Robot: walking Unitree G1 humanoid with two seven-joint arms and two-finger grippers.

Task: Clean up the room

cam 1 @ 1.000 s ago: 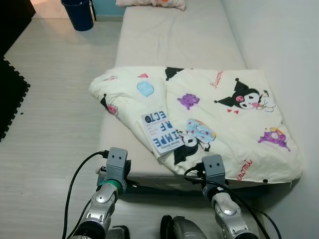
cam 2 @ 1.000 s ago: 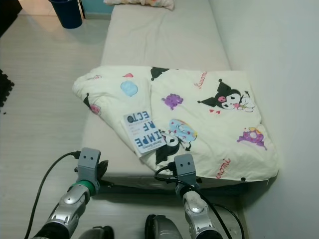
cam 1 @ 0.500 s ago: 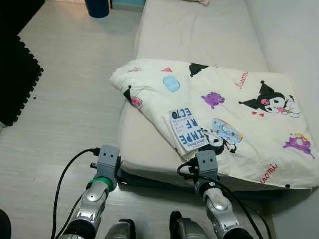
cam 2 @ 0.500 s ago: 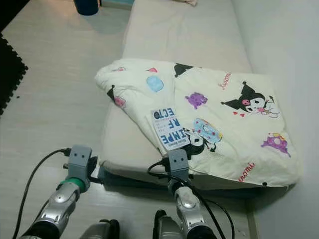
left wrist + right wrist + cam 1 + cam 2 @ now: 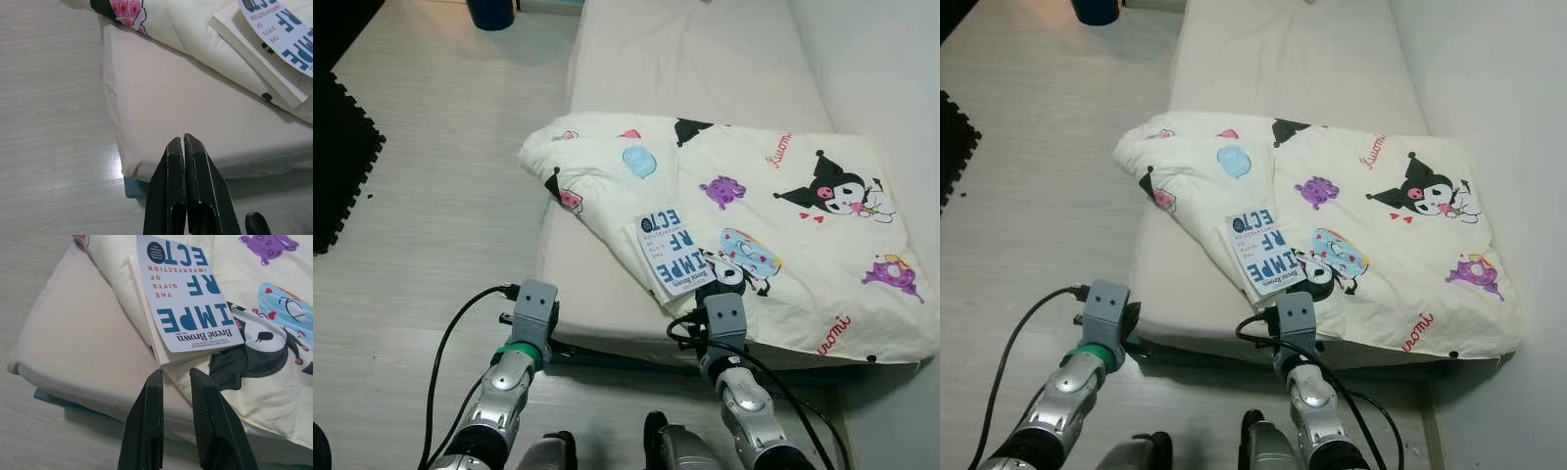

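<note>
On the near end of the bed [image 5: 705, 59], a cream blanket [image 5: 803, 245] printed with cartoon characters lies loosely folded, covering the foot of the beige mattress and reaching the wall side. A white paperback book [image 5: 674, 252] with blue lettering rests on the blanket near its front fold, cover up, close to the mattress's near edge.

Just short of that edge, the right claw [image 5: 176, 377] points at the book's near corner from slightly below; its two black fingers [image 5: 146, 431] stand a little apart with a narrow gap, holding nothing, and do not touch the book. The left claw [image 5: 183, 144] hangs beside the mattress's near corner, its fingers pressed together and empty, aimed at the bare mattress side above the pale wood floor [image 5: 431, 215].

Farther off, a dark blue bin [image 5: 491, 12] stands on the floor beside the bed, and black foam mats [image 5: 337, 166] lie along the floor's left side. The wall [image 5: 881, 69] runs along the bed's right side.
</note>
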